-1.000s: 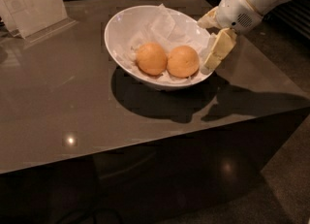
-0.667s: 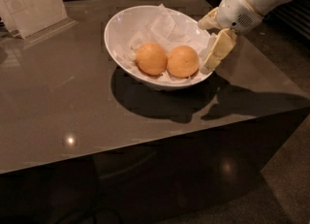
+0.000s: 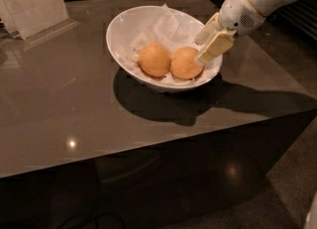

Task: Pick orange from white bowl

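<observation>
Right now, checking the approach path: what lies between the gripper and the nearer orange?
Nothing shows between them in the camera view: the gripper hangs at the white bowl's right rim, right beside the right-hand orange; the other orange lies beyond.

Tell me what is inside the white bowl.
A left orange and a right orange lie on crumpled white paper, which hides the floor of the white bowl. The claw hangs beside the right orange.

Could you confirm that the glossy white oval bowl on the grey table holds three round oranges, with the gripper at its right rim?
Not quite: the camera view shows two round matte oranges, not three, in the glossy white oval bowl on the grey table; the gripper is at its right rim.
</observation>
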`<state>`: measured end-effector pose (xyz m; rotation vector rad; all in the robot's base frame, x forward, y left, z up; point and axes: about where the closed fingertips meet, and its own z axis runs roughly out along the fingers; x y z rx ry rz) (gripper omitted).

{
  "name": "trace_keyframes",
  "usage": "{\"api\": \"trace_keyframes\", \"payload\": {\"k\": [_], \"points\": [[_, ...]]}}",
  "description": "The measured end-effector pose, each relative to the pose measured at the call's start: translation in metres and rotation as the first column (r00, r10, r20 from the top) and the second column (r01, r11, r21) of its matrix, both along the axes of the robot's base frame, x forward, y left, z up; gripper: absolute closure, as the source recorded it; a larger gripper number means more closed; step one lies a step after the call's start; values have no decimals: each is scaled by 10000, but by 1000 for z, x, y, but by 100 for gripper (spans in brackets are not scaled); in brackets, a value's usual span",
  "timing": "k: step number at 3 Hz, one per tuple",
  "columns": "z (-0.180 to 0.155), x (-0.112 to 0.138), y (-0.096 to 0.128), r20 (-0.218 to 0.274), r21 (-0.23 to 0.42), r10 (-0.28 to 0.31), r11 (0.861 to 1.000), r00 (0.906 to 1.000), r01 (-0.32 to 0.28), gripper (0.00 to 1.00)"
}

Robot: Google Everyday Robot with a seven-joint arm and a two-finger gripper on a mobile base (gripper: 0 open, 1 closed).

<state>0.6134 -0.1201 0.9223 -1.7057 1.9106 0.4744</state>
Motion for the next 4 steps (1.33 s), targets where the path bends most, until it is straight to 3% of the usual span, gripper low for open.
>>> {"api": "trace_keyframes", "payload": {"k": [2,4], "points": [[-15,30,19,-146,263,294,9992,9995,-290,29],[-46,35,27,-966,461,393,9983,9945,-350,33]]}}
